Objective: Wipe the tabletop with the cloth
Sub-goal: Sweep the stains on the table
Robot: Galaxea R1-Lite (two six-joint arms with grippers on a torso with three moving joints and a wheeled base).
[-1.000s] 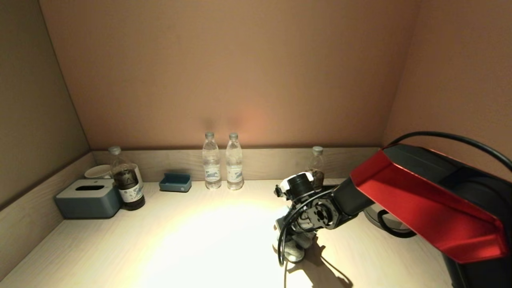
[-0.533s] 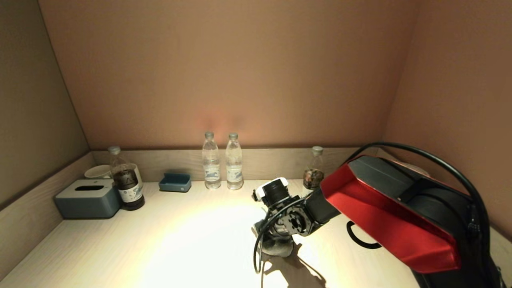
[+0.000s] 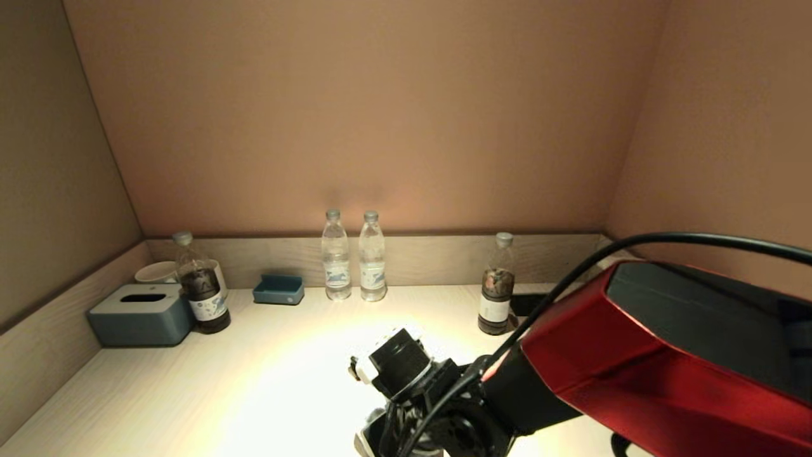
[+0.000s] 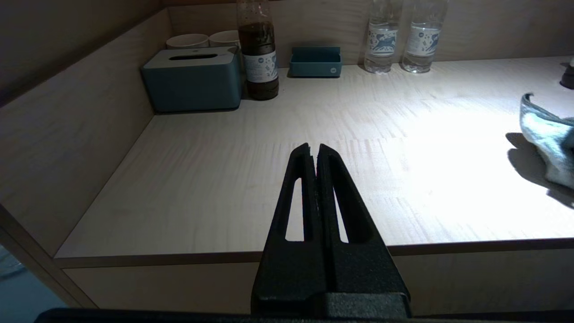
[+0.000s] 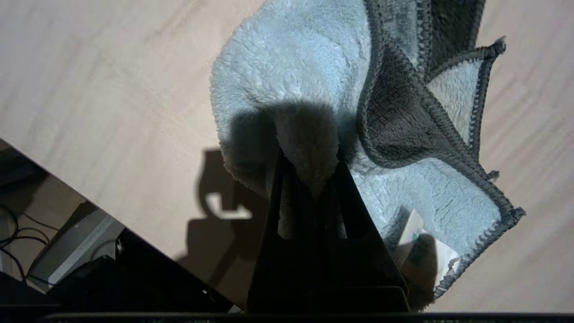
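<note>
My right gripper is shut on a fold of the pale blue cloth with a dark grey underside, pressing it on the light wooden tabletop near the front edge. In the head view the right arm covers the lower right, and its wrist sits at the bottom centre; the cloth is hidden under it there. The cloth also shows at the edge of the left wrist view. My left gripper is shut and empty, parked before the table's front edge.
Two clear water bottles stand at the back wall, a dark-drink bottle to their right. At the back left are a blue tissue box, a dark bottle, cups and a small blue tray.
My right arm has swept the cloth from the right middle of the table leftward and toward the front edge. The bottle at the back right is now uncovered.
</note>
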